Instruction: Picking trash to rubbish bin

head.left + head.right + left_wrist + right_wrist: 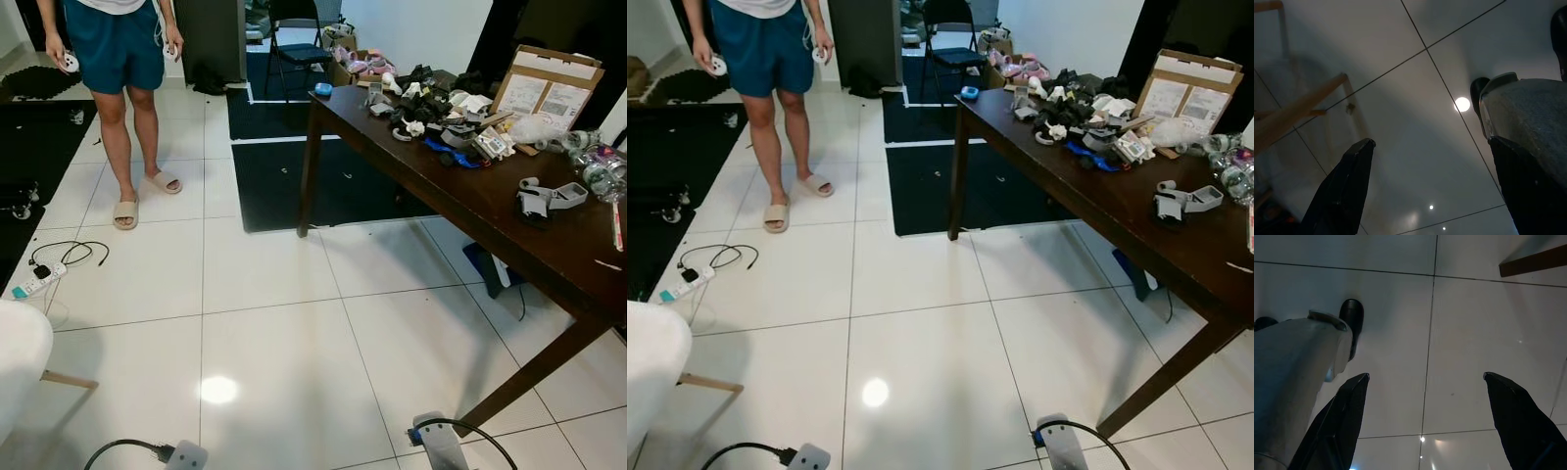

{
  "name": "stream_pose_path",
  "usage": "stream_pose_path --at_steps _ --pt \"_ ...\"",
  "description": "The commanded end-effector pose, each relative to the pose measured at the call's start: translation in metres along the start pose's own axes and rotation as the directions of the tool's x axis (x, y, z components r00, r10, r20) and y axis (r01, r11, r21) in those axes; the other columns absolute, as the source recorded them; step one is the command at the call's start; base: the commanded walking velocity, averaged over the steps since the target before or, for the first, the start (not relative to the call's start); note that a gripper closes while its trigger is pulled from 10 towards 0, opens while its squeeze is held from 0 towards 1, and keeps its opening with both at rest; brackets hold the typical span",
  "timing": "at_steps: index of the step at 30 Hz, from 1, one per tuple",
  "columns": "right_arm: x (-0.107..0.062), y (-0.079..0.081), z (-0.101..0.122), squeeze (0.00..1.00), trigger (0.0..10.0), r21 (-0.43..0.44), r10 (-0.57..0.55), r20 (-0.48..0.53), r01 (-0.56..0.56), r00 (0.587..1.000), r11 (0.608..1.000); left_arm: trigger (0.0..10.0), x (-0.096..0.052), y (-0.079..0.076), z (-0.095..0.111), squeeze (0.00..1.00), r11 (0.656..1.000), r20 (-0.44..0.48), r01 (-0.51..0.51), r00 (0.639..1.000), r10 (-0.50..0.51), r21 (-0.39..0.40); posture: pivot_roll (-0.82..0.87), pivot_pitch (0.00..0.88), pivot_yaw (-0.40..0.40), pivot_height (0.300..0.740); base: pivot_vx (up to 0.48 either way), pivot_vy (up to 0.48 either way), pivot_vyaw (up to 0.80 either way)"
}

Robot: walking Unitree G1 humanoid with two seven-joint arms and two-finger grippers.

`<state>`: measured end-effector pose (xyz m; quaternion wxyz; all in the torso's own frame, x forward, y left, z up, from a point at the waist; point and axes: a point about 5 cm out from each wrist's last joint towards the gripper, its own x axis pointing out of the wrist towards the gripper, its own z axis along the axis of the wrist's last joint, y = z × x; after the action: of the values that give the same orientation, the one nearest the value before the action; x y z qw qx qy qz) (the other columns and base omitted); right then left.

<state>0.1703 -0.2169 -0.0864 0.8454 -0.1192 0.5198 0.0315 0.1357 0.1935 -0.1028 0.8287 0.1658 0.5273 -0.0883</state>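
My left gripper hangs open over the white floor tiles, nothing between its black fingers. My right gripper is open too, also above bare tile, with a dark table leg off to one side. Both silver forearms show at the near edge of the eye views. On the dark wooden table at my right lie clear plastic bottles, a crumpled plastic bag and a heap of small parts.
A person in blue shorts and sandals stands at the far left, holding controllers. A white power strip with black cable lies on the floor at left. A white seat with wooden legs is near left. A folding chair and a cardboard box stand at the back.
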Motion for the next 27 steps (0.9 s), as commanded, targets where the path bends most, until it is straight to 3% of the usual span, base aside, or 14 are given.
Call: stream_pose_path --at_steps 1,27 --pt "-0.0001 0.0055 -0.0066 0.0 10.0 -0.002 0.013 -0.02 -0.013 1.0 1.0 10.0 -0.0004 -0.0118 -0.0066 0.0 0.999 -0.028 0.043 0.999 -0.043 -0.008 0.08 0.049 -0.052 0.74 0.0 0.0 -0.8" --pt "0.0001 0.0132 -0.0106 0.0 10.0 -0.024 0.037 -0.036 -0.038 0.999 0.999 10.0 -0.0013 -0.0103 -0.0108 0.0 0.998 -0.031 0.053 0.998 -0.054 -0.028 0.1 0.056 -0.044 0.74 0.0 0.0 -0.79"
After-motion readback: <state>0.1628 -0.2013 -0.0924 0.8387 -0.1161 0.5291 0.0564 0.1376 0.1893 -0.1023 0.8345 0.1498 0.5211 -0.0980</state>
